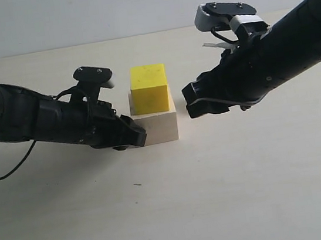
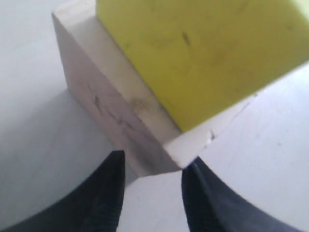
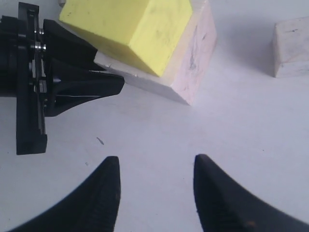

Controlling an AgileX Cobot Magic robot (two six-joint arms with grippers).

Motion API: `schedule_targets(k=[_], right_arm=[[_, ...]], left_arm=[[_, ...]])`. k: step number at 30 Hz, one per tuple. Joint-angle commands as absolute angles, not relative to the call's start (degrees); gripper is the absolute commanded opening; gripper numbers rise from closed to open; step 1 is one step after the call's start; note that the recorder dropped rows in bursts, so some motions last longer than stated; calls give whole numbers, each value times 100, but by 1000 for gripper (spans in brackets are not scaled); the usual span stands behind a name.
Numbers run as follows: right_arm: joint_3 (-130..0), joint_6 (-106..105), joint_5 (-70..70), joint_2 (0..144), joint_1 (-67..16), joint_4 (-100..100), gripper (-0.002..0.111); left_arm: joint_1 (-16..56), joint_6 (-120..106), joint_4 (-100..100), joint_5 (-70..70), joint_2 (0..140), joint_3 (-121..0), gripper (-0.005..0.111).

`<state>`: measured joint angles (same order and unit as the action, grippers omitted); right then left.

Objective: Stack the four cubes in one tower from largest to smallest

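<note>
Tower (image 1: 152,106) stands two high mid-table: yellow cube (image 1: 149,89) on pale block (image 1: 160,127). Left gripper (image 2: 152,164), fingers apart and empty, noses the base corner. Right gripper (image 3: 155,166) is half open, empty. Next, I'd say, fetch that spare block (image 3: 291,47).

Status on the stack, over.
Left gripper open, tips at corner of pale cube. Right gripper open, empty. Yellow cube on pale cube. Loose block nearby, no obstruction seen.

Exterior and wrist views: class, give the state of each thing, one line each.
pale wood cube: on the table, bottom of stack.
yellow cube: stacked on the pale wood cube.
small wooden cube: alone on the table, unstacked.
left gripper: open, empty, by the pale wood cube's corner.
right gripper: open, empty.
</note>
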<state>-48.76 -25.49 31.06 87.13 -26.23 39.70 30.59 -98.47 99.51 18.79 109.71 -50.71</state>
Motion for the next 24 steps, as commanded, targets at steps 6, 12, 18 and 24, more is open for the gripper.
schedule_targets(k=[6, 12, 18, 24], right_arm=[[-4900, -2542, 3171, 8659, -2601, 3939, 46], [-4900, -2529, 3222, 8659, -2601, 3939, 46], [-4900, -2529, 3240, 8659, -2601, 3939, 46], [-4900, -2485, 3353, 8659, -2601, 3939, 46]], left_arm=[[3088, -9856, 9995, 1794, 10962, -5144, 39], [3088, -9729, 9995, 1804, 10860, -5003, 39], [3003, -9675, 9813, 1710, 10306, -4409, 39], [2964, -9675, 9797, 1407, 9430, -4062, 39]])
